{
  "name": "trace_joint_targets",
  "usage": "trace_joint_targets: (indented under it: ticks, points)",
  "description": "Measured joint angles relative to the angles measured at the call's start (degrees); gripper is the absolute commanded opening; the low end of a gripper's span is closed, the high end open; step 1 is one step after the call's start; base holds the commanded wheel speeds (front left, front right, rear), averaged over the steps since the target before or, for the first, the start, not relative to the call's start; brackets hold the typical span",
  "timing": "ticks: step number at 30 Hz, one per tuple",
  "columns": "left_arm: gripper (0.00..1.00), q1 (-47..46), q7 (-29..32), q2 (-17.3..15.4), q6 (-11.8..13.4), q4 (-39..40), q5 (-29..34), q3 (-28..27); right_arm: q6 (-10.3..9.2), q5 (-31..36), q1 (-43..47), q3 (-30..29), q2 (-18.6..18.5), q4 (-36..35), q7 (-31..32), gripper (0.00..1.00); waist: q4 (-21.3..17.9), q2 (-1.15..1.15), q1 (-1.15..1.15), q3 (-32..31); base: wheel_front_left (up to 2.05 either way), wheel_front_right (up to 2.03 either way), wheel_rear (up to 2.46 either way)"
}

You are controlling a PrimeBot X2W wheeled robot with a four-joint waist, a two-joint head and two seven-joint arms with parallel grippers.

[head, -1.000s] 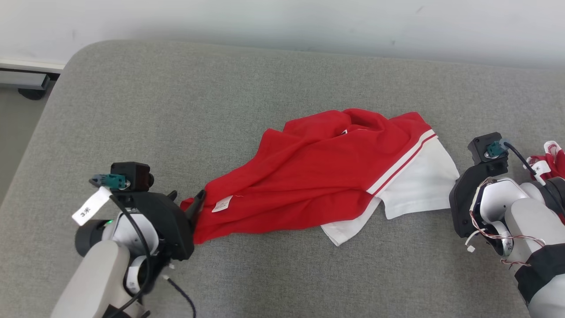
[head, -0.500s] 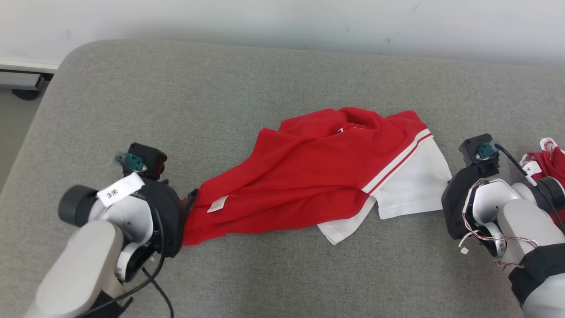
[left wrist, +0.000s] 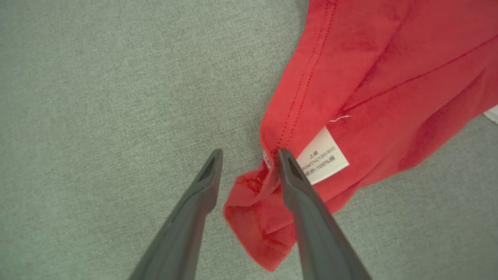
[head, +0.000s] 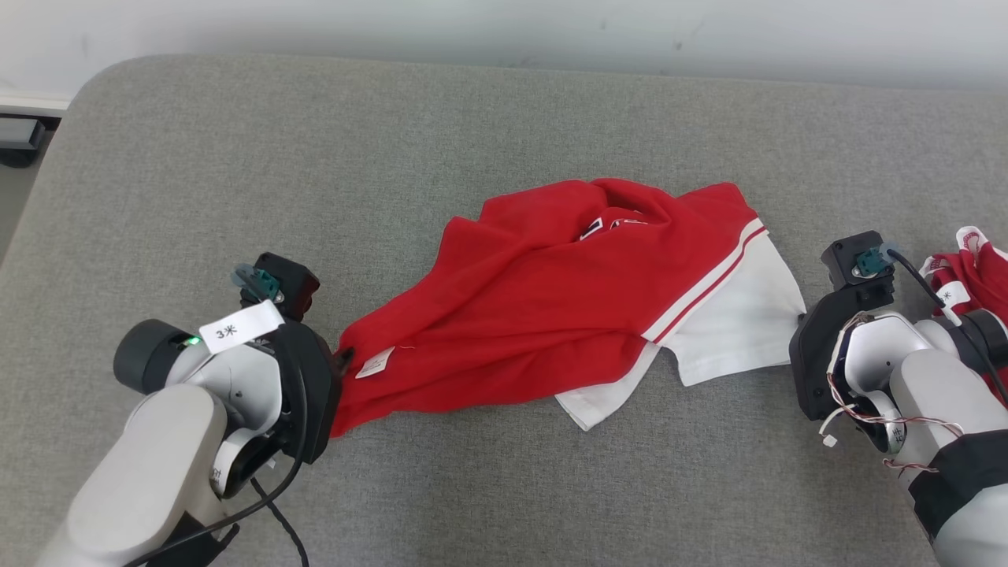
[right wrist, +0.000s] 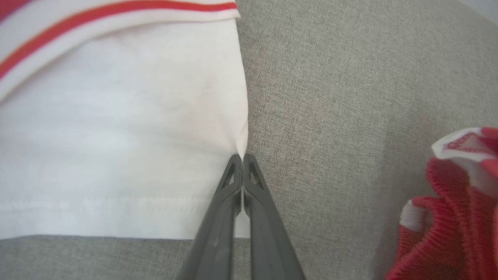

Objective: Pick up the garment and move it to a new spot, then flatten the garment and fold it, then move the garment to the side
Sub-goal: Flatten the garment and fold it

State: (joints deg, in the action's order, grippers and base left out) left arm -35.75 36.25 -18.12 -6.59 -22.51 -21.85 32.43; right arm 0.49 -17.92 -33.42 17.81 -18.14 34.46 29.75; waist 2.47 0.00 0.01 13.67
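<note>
The garment [head: 551,315] is a red shirt with a white sleeve, lying rumpled across the grey cushion [head: 315,157]. My left gripper [left wrist: 249,165] sits at its lower-left hem corner [left wrist: 256,194]. The jaws are open, with the red hem between them. The right finger [left wrist: 299,194] touches the cloth beside a white care label [left wrist: 321,155]. In the head view the left gripper [head: 342,362] is mostly hidden under its wrist. My right gripper [right wrist: 243,158] is shut on the edge of the white sleeve [right wrist: 116,136], at the garment's right end [head: 740,331].
A second red and white knitted cloth [head: 976,268] lies at the far right, close to my right wrist, seen also as the knitted cloth [right wrist: 459,186]. The pale wall [head: 504,31] runs along the back. The cushion's rounded left corner drops to the floor [head: 16,197].
My left wrist has turned and pushed onto the hem corner, and its jaws have narrowed around the cloth. The head camera has shifted. The right gripper keeps its hold on the sleeve.
</note>
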Motion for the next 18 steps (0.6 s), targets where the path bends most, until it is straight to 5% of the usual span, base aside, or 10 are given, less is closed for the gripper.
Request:
trace_joint_targets:
  ticks: [6,8,15,18]
  points:
    - [0.42,-0.2,1.6,-0.3,-0.3,0.7,-1.3,0.5,-0.07,-0.2,0.0,-0.3,-0.1,0.4,-0.1,0.00,0.4,0.00,0.00,-0.1,0.00,0.00,0.00]
    - [0.25,-0.2,2.3,-0.3,-0.5,1.1,-1.8,0.8,-0.07,-0.2,0.0,-0.3,-0.1,0.5,-0.1,0.00,0.5,0.00,0.00,-0.1,0.00,0.00,0.00]
    - [0.40,0.0,3.6,-0.1,-0.5,1.8,-3.9,1.4,-0.08,-0.2,0.0,-0.3,-0.1,0.7,-0.1,0.00,0.8,0.00,0.00,-0.3,0.00,0.00,0.00]
    - [0.16,0.0,4.3,-0.2,-0.5,1.9,-4.1,1.6,-0.08,-0.2,0.0,-0.3,-0.1,0.7,-0.1,0.00,0.8,0.00,0.00,-0.3,0.00,0.00,0.00]
